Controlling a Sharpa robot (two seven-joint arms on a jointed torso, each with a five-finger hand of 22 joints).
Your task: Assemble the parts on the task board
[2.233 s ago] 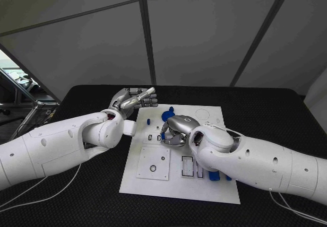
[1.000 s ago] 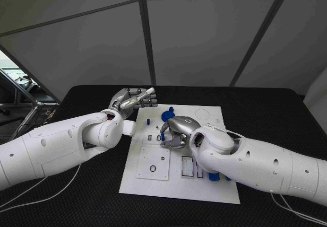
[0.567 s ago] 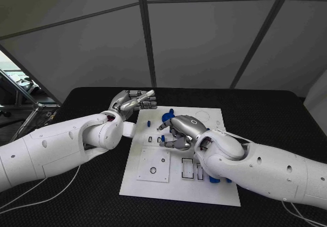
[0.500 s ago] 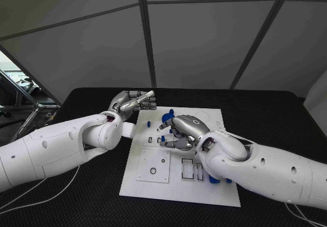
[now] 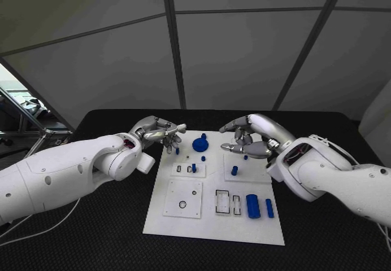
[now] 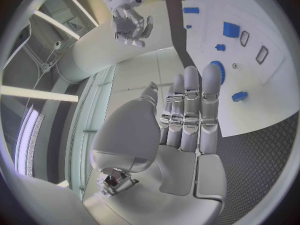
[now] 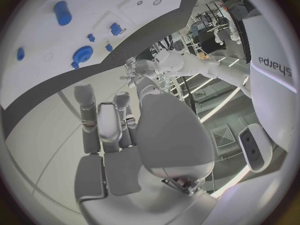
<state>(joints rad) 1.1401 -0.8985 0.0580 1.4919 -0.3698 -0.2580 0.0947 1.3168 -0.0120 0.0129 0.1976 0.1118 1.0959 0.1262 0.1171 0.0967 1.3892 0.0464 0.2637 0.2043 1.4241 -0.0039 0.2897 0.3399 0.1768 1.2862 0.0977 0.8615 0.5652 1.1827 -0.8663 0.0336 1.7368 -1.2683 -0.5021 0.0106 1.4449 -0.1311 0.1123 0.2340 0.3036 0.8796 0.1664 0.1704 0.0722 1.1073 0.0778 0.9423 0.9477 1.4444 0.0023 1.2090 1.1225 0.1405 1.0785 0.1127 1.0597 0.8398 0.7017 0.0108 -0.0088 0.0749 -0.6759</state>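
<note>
Right silver hand (image 5: pixel 248 137) lifted clear of white plastic task board (image 5: pixel 183 217) on black surface (image 5: pixel 326 141), fingers loosely curled, grasping nothing; small blue peg (image 5: pixel 234 170) now standing mid-board, likely just seated; left silver hand (image 5: pixel 159 131) hovering empty, fingers apart, at board's far-left corner.

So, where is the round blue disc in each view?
Head view: disc near the task board's far edge.
Left wrist view: disc partly behind the left hand's fingertips.
Right wrist view: disc on the board beyond the right hand.
Shared landmark: the white task board.
</note>
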